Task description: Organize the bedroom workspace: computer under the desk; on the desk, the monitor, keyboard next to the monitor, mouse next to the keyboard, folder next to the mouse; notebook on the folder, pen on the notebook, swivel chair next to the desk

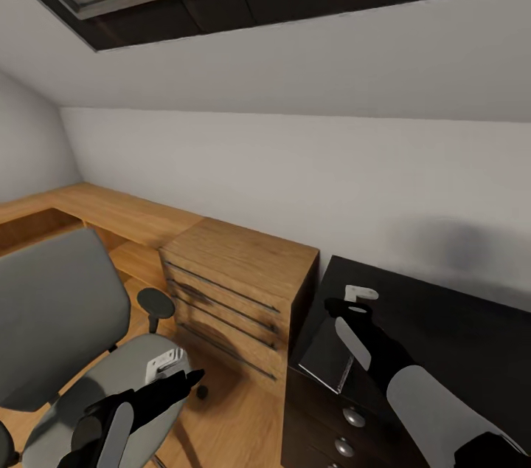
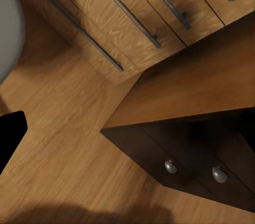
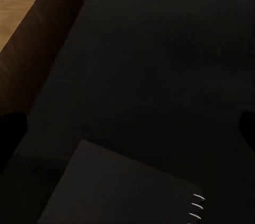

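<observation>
Much of the scene is cut off: the desk [image 1: 442, 320] runs out of the head view at the right and bottom edges, its glossy black top so dark that detail on it is hard to read, and the swivel chair [image 1: 51, 320] is clipped at the left and bottom. The left gripper [image 1: 173, 372] hangs low over the chair's grey seat, its arm rising from the bottom edge and reaching forward; how far its jaws stand apart I cannot tell, and nothing shows between them. In the left wrist view one dark finger [image 2: 10, 139] sits at the edge above the wood-plank floor [image 2: 58, 128], with the light-wood chest of drawers [image 2: 133, 17] and the desk's dark drawer unit [image 2: 191, 165] beyond. The right gripper [image 1: 352, 305] reaches over the desk's near corner, forearm angled up from the lower right. A thin grey notebook [image 3: 122, 192] with white spiral rings lies flat on the desk top just beneath it. The right fingertips [image 3: 10, 134] show at opposite edges of the right wrist view, spread wide and empty.
</observation>
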